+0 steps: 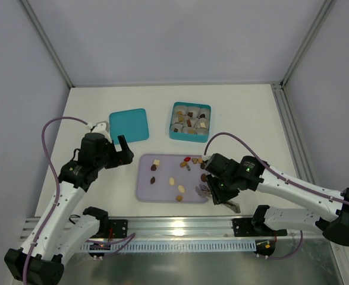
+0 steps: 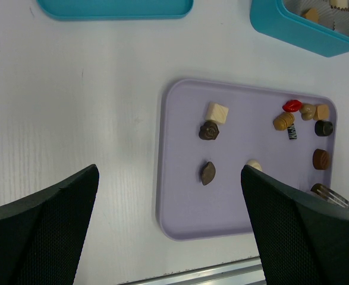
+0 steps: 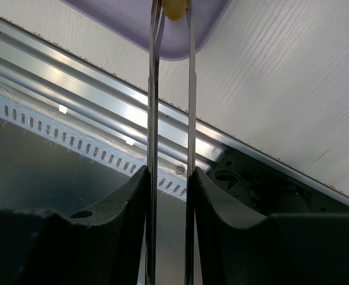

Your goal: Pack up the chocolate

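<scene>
On your white surface [image 1: 251, 119] the lilac tray [image 1: 147, 193] carries the loose chocolate [image 2: 217, 112], with more sitting in the teal box [image 1: 172, 122] behind it. Your left tool [image 2: 169, 172] hangs spread wide by the tray's left edge. Your right tool [image 3: 169, 175] is clamped on metal tweezers [image 3: 153, 89], with a tan piece [image 3: 175, 7] between their tips at the tray's near corner.

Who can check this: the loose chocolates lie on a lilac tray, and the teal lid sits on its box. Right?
No: the top external view shows the teal lid lying on the table left of the open box. The loose chocolates do lie on the lilac tray.
</scene>
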You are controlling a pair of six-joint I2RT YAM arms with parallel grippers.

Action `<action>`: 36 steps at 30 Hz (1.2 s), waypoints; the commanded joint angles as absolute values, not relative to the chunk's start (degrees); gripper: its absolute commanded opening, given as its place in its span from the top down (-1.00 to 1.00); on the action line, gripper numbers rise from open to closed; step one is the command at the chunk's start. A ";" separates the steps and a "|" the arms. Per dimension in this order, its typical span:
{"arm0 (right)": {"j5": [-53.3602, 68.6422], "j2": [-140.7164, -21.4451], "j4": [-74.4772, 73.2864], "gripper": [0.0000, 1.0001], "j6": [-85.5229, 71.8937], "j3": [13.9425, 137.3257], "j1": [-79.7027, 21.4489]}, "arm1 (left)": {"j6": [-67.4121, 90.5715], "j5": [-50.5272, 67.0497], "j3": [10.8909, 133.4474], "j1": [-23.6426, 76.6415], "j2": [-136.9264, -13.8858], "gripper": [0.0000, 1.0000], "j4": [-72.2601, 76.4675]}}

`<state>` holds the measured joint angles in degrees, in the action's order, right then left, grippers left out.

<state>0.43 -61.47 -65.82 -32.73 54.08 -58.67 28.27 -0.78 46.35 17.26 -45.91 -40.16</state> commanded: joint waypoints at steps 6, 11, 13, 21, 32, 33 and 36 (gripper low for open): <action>0.26 -61.44 -66.71 0.39 -32.78 56.51 -59.06 | 28.21 -0.53 46.67 17.49 -45.97 -0.99 -39.29; -3.16 -62.22 -67.94 0.46 -32.61 60.73 -59.06 | 28.13 -0.53 46.67 17.58 -45.97 -0.99 -39.29; -4.74 -63.10 -67.94 0.46 -31.99 62.48 -58.89 | 28.13 -0.53 46.67 17.58 -45.88 -0.99 -39.29; -5.89 -69.77 -65.05 0.46 -26.81 70.39 -54.51 | 28.21 -0.44 46.76 17.49 -46.06 -1.00 -39.29; -4.13 -78.92 -60.56 0.46 -16.88 85.49 -37.54 | 28.13 -0.35 46.76 17.58 -46.49 -0.99 -39.29; -4.39 -80.06 -60.30 0.46 -16.44 86.74 -36.66 | 28.04 -0.35 46.76 17.58 -46.58 -0.99 -39.29; -4.57 -84.19 -59.50 0.46 -15.21 90.78 -32.80 | 28.12 -0.26 46.84 17.49 -46.93 -0.99 -39.29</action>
